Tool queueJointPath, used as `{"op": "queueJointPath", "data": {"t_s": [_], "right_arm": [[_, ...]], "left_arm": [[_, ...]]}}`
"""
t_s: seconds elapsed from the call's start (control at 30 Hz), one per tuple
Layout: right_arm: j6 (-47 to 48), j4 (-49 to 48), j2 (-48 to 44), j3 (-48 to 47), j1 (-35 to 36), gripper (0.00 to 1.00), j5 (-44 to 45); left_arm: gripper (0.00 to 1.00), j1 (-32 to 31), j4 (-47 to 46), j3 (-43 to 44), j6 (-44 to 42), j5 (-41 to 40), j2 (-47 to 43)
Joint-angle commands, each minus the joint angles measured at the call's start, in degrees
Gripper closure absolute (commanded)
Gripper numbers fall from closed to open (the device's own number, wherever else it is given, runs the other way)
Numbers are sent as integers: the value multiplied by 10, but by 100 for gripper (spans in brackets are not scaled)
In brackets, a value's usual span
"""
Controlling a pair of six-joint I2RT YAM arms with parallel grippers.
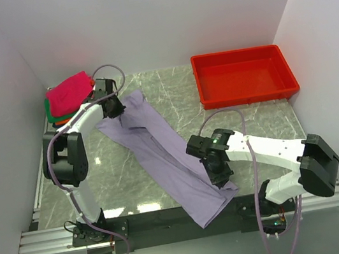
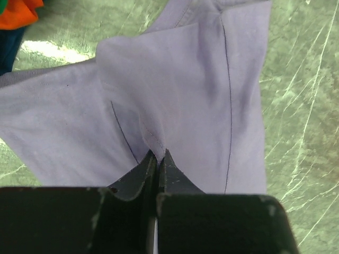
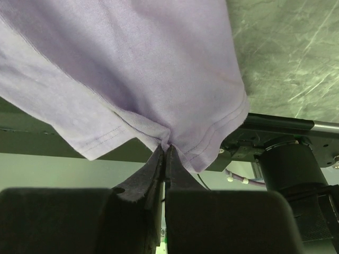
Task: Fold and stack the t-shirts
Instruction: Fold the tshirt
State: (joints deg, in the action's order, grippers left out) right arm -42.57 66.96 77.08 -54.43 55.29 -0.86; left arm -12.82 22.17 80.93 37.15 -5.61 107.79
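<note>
A pale lavender t-shirt (image 1: pixel 160 151) lies stretched in a long diagonal band across the table, from the far left to the near edge, where its hem hangs over the black rail. My left gripper (image 1: pixel 113 107) is shut on the shirt's far end; the left wrist view shows cloth (image 2: pixel 175 95) pinched at the gripper's tips (image 2: pixel 159 154). My right gripper (image 1: pixel 221 173) is shut on the near hem (image 3: pixel 159 79), with a fold caught at its tips (image 3: pixel 166 148). A stack of folded t-shirts (image 1: pixel 69 96), magenta-pink on top with green and orange edges below, sits at the far left corner.
A red plastic tray (image 1: pixel 243 76) stands at the far right, with nothing seen in it. White walls close in the table on three sides. The black rail with the arm bases (image 1: pixel 171 220) runs along the near edge.
</note>
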Motion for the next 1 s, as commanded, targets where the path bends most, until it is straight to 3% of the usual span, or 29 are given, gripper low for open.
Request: {"op": "queueJointPath", "data": {"t_s": [0.0, 0.53, 0.6, 0.63, 0.7, 0.73, 0.83, 0.97], "right_arm": [[-8, 1, 19, -8, 11, 100, 18], [-22, 14, 89, -4, 91, 100, 37], [-23, 15, 98, -3, 102, 99, 35], [-23, 15, 102, -1, 104, 85, 32], [-31, 15, 98, -1, 107, 66, 27], [-32, 15, 85, -3, 108, 62, 25], [-36, 21, 50, -24, 107, 51, 24], [-33, 48, 25, -72, 104, 41, 46]], "left_arm": [[100, 3, -5, 3, -18, 9, -21], [97, 3, 21, -12, -30, -17, -5], [87, 3, 19, -21, -28, -20, -7], [74, 3, 16, -24, -28, -16, -10], [59, 3, 9, -31, -28, -13, -17], [49, 3, 7, -31, -30, -8, -22], [33, 3, 10, -22, -27, -9, -36], [21, 3, 9, -5, -14, -9, -62]]}}
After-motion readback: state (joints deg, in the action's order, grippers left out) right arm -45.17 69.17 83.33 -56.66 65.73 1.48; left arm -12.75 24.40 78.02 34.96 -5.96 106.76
